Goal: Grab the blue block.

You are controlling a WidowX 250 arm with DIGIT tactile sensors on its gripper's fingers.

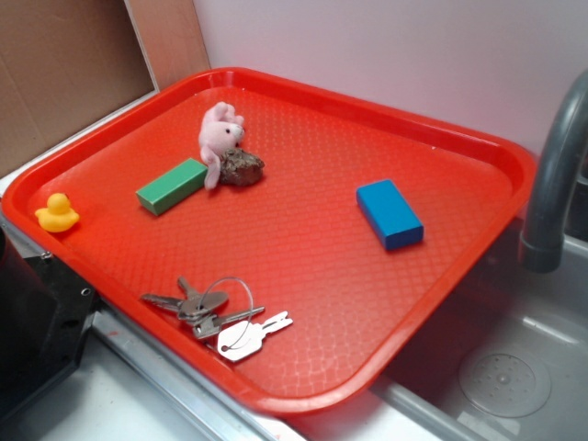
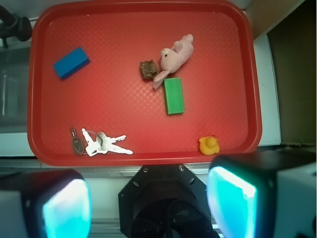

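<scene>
Tray: a big red tray point(image 1: 303, 276) with a bumpy floor sits partly over a grey sink point(image 1: 514, 367).
Blue block: the blue block point(image 1: 390, 213) lies flat on the tray, alone, on the side near the grey tap point(image 1: 551, 175). In the wrist view it is at the upper left of the tray point(image 2: 71, 63). Nothing touches it.
Green block: the green block point(image 1: 172, 186) lies flat across the tray, well apart from the blue one.
Pink bunny: a small soft pink bunny point(image 1: 219, 138) lies just beside one end of the green block.
Brown lump: a rough brown lump point(image 1: 243, 168) touches the bunny.
Duck: a little yellow duck point(image 1: 57, 212) stands near a corner of the tray.
Keys: a bunch of keys point(image 1: 216, 317) on a ring lies near the tray's front edge.
Fingers: the gripper point(image 2: 148, 203) is high above the tray's near edge. Its two fingers point(image 2: 233, 203) are spread wide and hold nothing. They are far from the blue block.
</scene>
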